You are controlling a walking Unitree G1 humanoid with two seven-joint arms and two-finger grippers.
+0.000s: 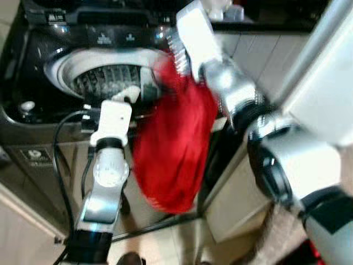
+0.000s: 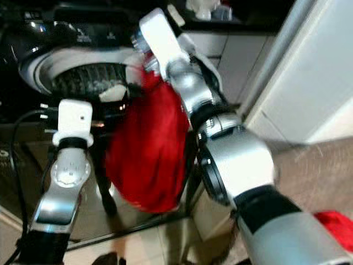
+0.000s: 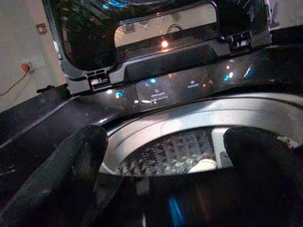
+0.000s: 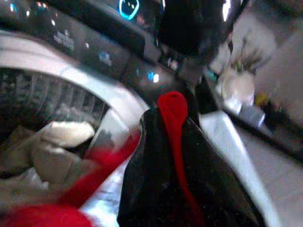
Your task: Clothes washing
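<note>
A black top-loading washing machine [image 1: 33, 55] stands open, its steel drum [image 1: 105, 80] ringed by a white rim. My right gripper [image 4: 173, 113] is shut on a red garment [image 1: 176, 149], which hangs from the gripper down the front of the machine. Part of the red cloth trails toward the drum opening. Pale clothes [image 4: 61, 137] lie inside the drum. My left gripper [image 3: 161, 156] is open with nothing between its fingers, hovering at the drum's front edge, just left of the red garment.
The washer lid [image 3: 142, 28] stands upright behind the control panel [image 3: 175, 87]. A white cabinet [image 1: 320, 83] rises close on the right. A black cable [image 1: 60, 160] loops down along my left arm. Another red cloth [image 2: 336, 226] lies on the floor, lower right.
</note>
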